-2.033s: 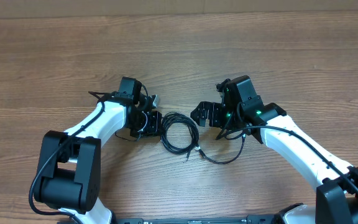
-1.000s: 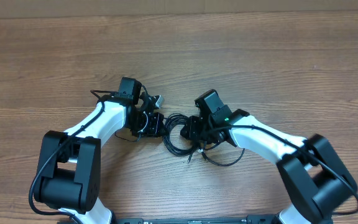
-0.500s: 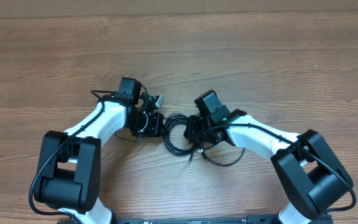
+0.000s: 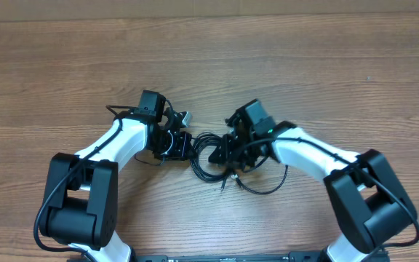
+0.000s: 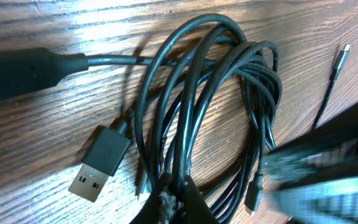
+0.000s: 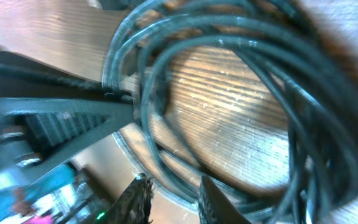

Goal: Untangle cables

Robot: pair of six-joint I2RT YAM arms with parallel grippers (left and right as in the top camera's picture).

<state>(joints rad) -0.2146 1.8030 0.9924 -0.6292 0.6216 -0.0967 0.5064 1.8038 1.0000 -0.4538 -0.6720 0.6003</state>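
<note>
The cables (image 4: 206, 163) lie as a coil of thin black cords between my two grippers. My left gripper (image 4: 183, 144) is at the coil's left edge; in the left wrist view its fingers (image 5: 173, 200) are shut on a few strands of the cables (image 5: 197, 93). A USB plug (image 5: 99, 165) lies loose beside them. My right gripper (image 4: 222, 151) is over the coil's right side. In the right wrist view its tips (image 6: 174, 198) stand a little apart, with strands of the cables (image 6: 260, 74) just beyond them and nothing pinched.
One loose strand (image 4: 262, 188) loops out toward the front right, with a small plug end (image 4: 224, 183) near the coil. The wooden table (image 4: 209, 65) stretches behind both arms. A thin plug tip (image 5: 345, 48) lies apart from the coil.
The right arm came in from the right onto the coil, and in the last second its wrist turned and shifted slightly right. The left arm and the coil have hardly moved.
</note>
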